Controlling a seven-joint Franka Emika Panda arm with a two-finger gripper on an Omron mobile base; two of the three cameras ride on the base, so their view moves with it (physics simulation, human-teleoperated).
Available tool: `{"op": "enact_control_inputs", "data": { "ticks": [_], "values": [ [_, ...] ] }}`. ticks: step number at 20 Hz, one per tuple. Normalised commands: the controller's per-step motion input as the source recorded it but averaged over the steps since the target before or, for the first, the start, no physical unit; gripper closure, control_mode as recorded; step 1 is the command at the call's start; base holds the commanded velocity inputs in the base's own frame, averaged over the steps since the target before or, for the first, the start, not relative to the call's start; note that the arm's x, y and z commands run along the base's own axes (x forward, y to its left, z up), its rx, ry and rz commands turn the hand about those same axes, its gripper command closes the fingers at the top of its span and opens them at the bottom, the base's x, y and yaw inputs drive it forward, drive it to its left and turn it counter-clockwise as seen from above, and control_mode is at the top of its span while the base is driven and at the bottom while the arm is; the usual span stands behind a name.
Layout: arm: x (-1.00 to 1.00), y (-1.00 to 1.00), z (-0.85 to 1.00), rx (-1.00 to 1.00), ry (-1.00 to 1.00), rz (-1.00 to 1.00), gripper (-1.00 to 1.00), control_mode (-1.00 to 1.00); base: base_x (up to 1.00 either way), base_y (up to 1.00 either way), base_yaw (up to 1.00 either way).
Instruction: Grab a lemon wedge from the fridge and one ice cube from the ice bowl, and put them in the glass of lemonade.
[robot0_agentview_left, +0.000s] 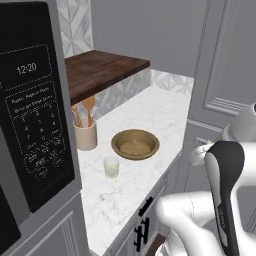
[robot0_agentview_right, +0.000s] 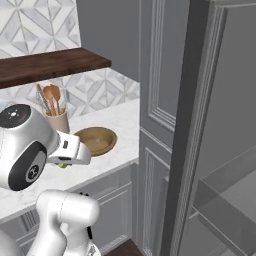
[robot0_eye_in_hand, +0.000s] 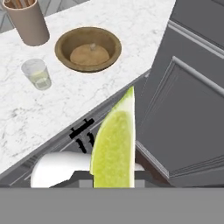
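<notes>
We see the lemon wedge (robot0_eye_in_hand: 114, 144) large and close in the hand view, yellow-green, its point standing up from between the jaws, which are closed narrowly on it. The fingertips show on either side of the wedge, and we judge the grip from where it sits. The gripper (robot0_eye_in_hand: 113, 177) hangs off the counter's edge, over the grey cabinet fronts. On the white marble counter (robot0_agentview_left: 150, 115) the glass of lemonade (robot0_agentview_left: 111, 167) stands upright, near the counter's front edge, and the ice bowl (robot0_agentview_left: 135, 144) sits just beside it, apart. The tan crock (robot0_agentview_left: 86, 135) with wooden spoons stands beside the bowl, under the dark wooden shelf (robot0_agentview_left: 102, 72). In the right base view the fridge (robot0_agentview_right: 220, 150) stands with its door open, well apart from the glass.
</notes>
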Motion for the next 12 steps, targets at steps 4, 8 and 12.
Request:
{"op": "enact_control_inputs", "data": {
  "ticks": [4,8,12],
  "values": [
    [0.0,0.0,0.0,0.0,0.0,0.0,1.0,1.0,0.33,0.24,0.25],
    [0.14,0.02,-0.01,-0.01,0.0,0.01,1.0,-1.0,0.0,0.0,0.0],
    [0.07,0.02,-0.04,0.0,0.0,0.0,1.0,-1.0,0.0,0.0,0.0]
  ]
}}
